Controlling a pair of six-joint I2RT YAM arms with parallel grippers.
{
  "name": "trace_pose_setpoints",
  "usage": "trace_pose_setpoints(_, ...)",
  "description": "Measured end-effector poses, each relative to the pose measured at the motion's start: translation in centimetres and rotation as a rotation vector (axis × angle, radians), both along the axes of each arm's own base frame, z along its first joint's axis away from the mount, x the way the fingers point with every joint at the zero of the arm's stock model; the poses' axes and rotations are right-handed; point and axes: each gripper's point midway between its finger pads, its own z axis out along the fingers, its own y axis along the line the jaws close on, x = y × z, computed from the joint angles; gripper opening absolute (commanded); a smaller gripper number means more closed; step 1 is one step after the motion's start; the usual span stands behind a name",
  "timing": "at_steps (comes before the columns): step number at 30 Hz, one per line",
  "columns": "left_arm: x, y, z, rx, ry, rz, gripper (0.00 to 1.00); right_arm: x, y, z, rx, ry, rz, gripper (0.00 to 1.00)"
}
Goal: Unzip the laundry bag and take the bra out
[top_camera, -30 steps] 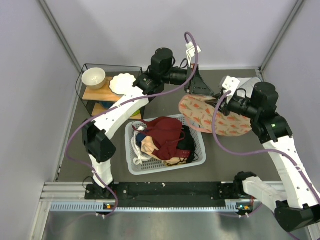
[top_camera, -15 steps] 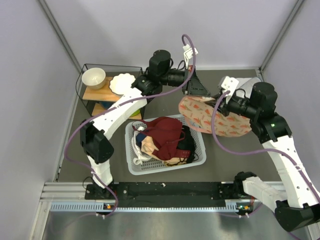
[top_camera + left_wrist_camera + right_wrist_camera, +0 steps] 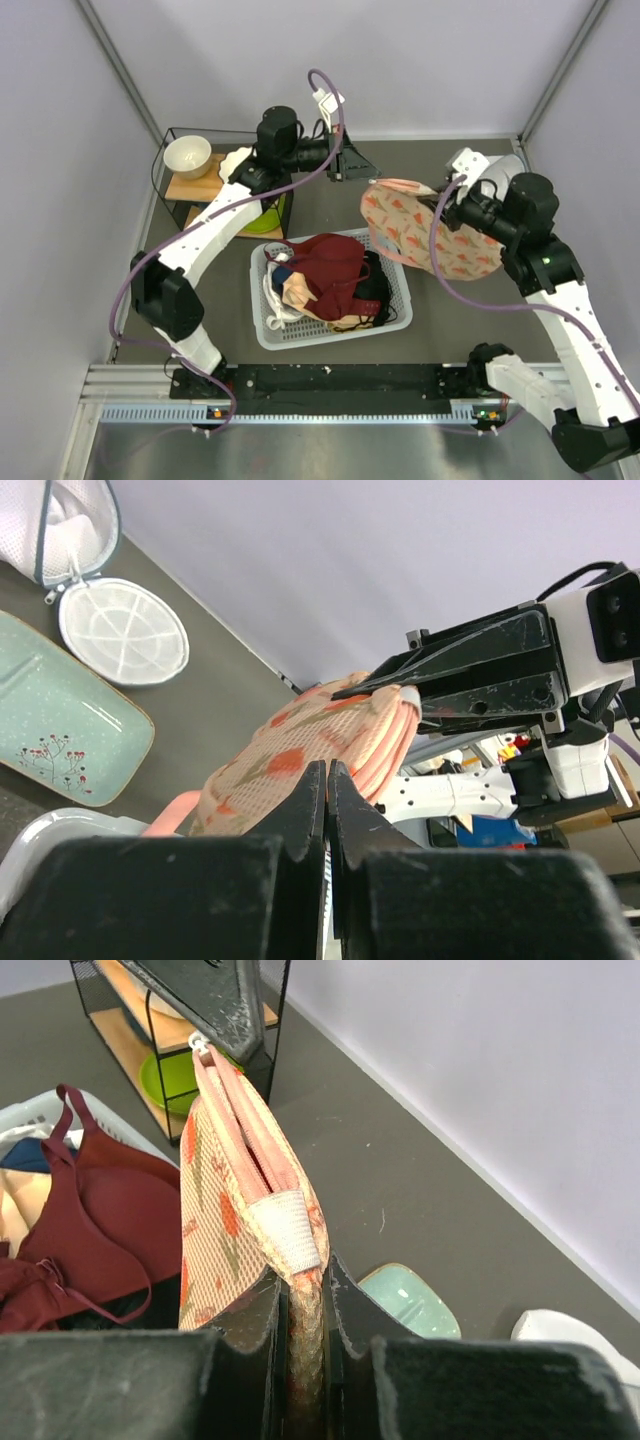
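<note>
above the table (image 3: pixel 325 215): zipper pull may slip

right gripper (image 3: pixel 303 1275) clamps the laundry bag's (image 3: pixel 430 235) end, beside the basket (image 3: pixel 402 300). left gripper's (image 3: pixel 327 780) jaws are together at the zipper pull (image 3: pixel 200 1046); pinched or not, unclear. a miss would leave the bag zipped, bra unseen.

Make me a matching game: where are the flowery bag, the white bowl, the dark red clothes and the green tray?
Things:
1. bag
2. bowl
3. maroon garment
4. tray

Places:
A. in the basket
B. flat on the table
C. held up by the right hand
D. on the shelf

Pairs: 1-C, 2-D, 3-A, 4-B
</note>
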Motion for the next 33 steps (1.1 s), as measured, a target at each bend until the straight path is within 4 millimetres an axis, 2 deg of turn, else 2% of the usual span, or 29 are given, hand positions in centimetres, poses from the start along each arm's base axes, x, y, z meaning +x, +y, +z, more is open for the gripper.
trace_pose_setpoints(8,0.4,0.5,0.9,-0.037,-0.002,0.032,0.0,-1.5,-1.7,2.4,0.12,-0.061,-0.083,0.0)
trace_pose_setpoints(13,0.2,0.1,2.7,-0.115,0.028,-0.008,0.0,-2.2,-2.7,3.7,0.203,-0.1,-0.138,0.0)
trace_pose_setpoints(15,1.0,-0.2,3.4,-0.146,0.044,-0.029,0.0,-2.0,-2.7,4.5,0.277,-0.105,-0.149,0.0)
trace_pose_setpoints(17,2.6,-0.2,4.0,-0.164,0.054,-0.027,0.0,-1.2,-2.6,5.0,0.352,-0.112,-0.162,0.0)
trace_pose_setpoints(20,5.1,-0.2,5.2,-0.174,0.049,-0.005,0.0,0.9,-2.7,4.8,0.458,-0.117,-0.203,0.0)
trace_pose_setpoints(25,7.1,-0.4,6.4,-0.181,0.016,0.054,0.0,4.6,-3.2,4.4,0.537,-0.145,-0.268,0.0)
trace_pose_setpoints(29,8.9,-0.9,5.7,-0.173,-0.036,0.135,0.0,7.0,-3.9,4.4,0.564,-0.198,-0.327,0.0)
trace_pose_setpoints(32,9.8,-2.0,4.8,-0.162,-0.083,0.172,0.0,8.6,-4.6,2.6,0.558,-0.196,-0.373,0.0)
trace_pose_setpoints(33,10.0,-2.5,4.3,-0.157,-0.097,0.176,0.0,9.0,-5.0,1.8,0.554,-0.191,-0.39,0.06)
